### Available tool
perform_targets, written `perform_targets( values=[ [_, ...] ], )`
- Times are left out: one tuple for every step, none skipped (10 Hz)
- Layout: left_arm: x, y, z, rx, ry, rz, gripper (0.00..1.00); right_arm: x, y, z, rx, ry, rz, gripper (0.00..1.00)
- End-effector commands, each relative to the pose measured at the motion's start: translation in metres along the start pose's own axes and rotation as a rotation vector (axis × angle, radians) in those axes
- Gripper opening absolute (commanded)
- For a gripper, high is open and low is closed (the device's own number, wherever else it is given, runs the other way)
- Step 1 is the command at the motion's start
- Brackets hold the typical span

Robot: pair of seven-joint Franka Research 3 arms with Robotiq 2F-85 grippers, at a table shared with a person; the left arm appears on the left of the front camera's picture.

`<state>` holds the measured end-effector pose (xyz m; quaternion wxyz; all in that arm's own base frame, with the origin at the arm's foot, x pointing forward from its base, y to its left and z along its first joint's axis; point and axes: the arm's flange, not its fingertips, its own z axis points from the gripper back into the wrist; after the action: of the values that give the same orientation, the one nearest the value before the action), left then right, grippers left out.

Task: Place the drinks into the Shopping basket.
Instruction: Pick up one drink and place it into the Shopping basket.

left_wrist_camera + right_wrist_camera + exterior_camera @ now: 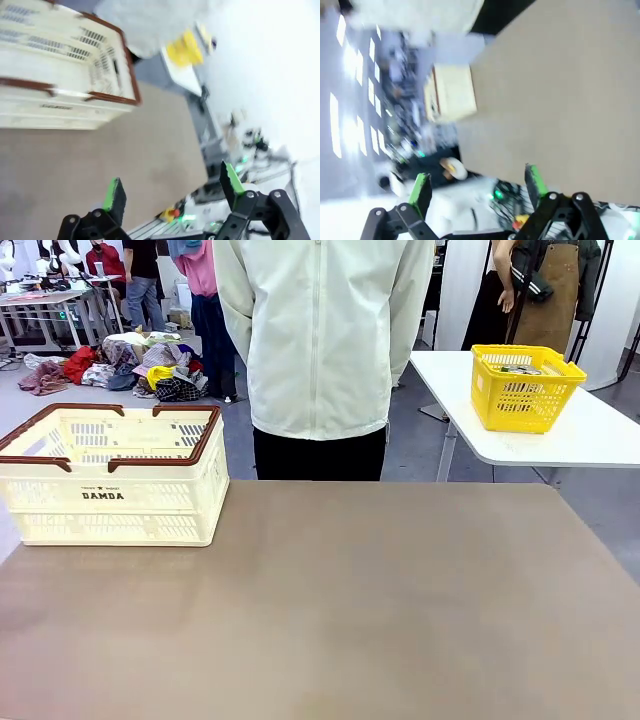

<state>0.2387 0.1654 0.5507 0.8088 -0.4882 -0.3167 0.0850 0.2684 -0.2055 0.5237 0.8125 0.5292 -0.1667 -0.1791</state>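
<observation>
The Shopping basket (110,502) stands at the worktop's (350,610) far left, while the left claw (171,181) and right claw (477,178) both gape apart, apparently over the worktop, though the view is blurred.

Shopping basket (112,502) on table (350,620), far-left corner

We see our left gripper (172,192) with its jaws spread wide and nothing between them. Its green pads (114,196) face each other across the gap, on black fingers rising from the bottom edge. Our right gripper (479,187) stands the same way, wide apart and empty. Both wrists are rolled, so each wrist view sits tilted, and the right one is blurred.
</observation>
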Motion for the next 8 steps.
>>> perform_targets(
  values=[
    [-0.018,0.067,0.019,-0.111,-0.159,0.152,1.0,0.023,-0.039,0.011,0.188,-0.146,-0.116,1.0],
    [-0.025,0.093,0.038,-0.117,-0.246,0.217,1.0,0.024,-0.053,0.019,0.19,-0.173,-0.157,1.0],
    [-0.025,0.099,0.031,-0.105,-0.284,0.269,1.0,0.027,-0.064,0.019,0.177,-0.198,-0.191,1.0],
    [-0.009,0.079,0.06,-0.061,-0.189,0.198,1.0,0.013,-0.056,0.035,0.131,-0.16,-0.176,1.0],
    [-0.009,0.079,0.06,-0.061,-0.189,0.198,1.0,0.013,-0.056,0.035,0.131,-0.16,-0.176,1.0],
    [-0.009,0.079,0.06,-0.061,-0.189,0.198,1.0,0.013,-0.056,0.035,0.131,-0.16,-0.176,1.0],
    [-0.009,0.079,0.06,-0.061,-0.189,0.198,1.0,0.013,-0.056,0.035,0.131,-0.16,-0.176,1.0],
    [-0.009,0.079,0.06,-0.061,-0.189,0.198,1.0,0.013,-0.056,0.035,0.131,-0.16,-0.176,1.0]
  ],
)
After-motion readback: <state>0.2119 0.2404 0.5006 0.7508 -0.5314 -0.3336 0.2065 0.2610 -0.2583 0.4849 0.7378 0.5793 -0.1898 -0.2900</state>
